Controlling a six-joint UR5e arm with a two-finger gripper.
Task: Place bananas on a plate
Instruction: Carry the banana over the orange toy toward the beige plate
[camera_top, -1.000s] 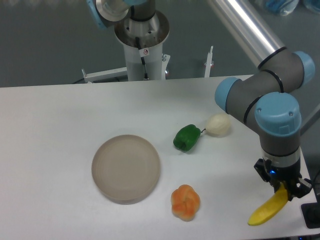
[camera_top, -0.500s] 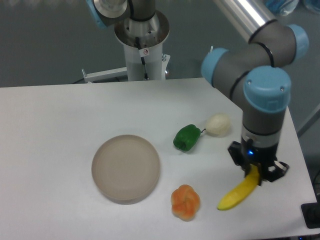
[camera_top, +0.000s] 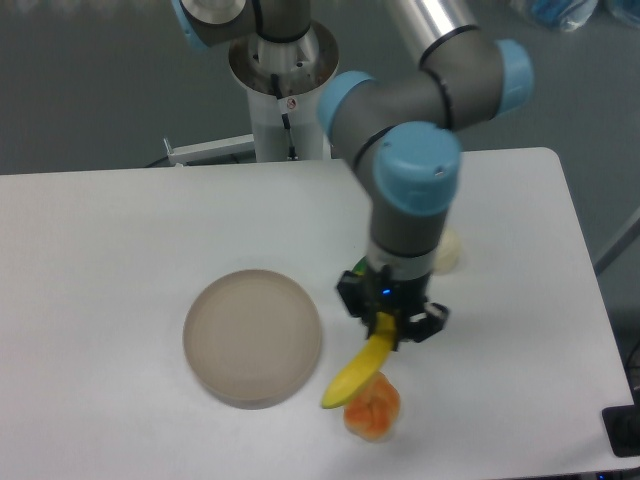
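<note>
**Banana hung just short of the plate**

The banana (camera_top: 360, 368) hung in the air from its upper end, pinched between the jaws of the gripper (camera_top: 392, 327), which were closed narrowly on that end. Its long axis slanted down and to the left in the picture, so that the free lower tip pointed toward the plate (camera_top: 252, 336) and lay close to the plate's right rim, though whether it overlapped the rim could not be told from this angle. The plate itself lay to the left of the gripper, near but not beneath it, with nothing on it. An orange item (camera_top: 374, 408) sat on the table (camera_top: 100, 250) directly below the banana's lower half, the two seeming apart in height. A pale round item (camera_top: 446, 250) showed partly behind the arm (camera_top: 410, 190), farther from the plate. By these positions the carry looked well along but unfinished: the coming move would have to take the gripper farther left, over the plate's middle, before letting go, and the slant of the banana meant its low tip would reach the plate first
</note>
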